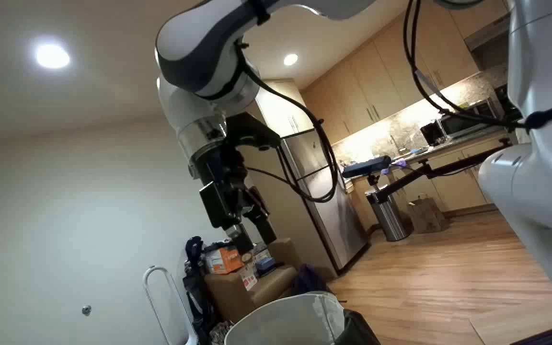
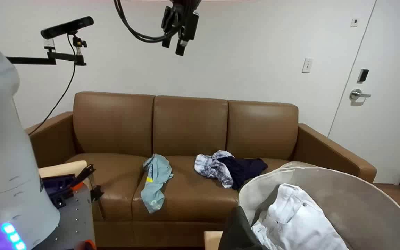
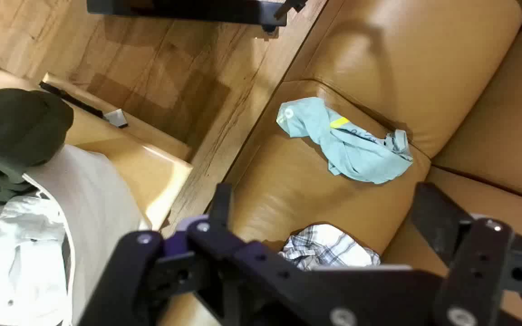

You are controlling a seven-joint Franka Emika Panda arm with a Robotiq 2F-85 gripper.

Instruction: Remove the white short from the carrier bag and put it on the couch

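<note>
Wrist view: rumpled white short (image 3: 25,271) in pale carrier bag (image 3: 100,203).

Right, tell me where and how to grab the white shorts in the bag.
Pinch the upper edge of the white shorts, probably coming down from above with the open gripper. That edge looks raised, with the rest slumping below it, so it should give a fold to close on. The bag opens upward and its wall rises beside the shorts, so a side approach looks blocked.
</note>
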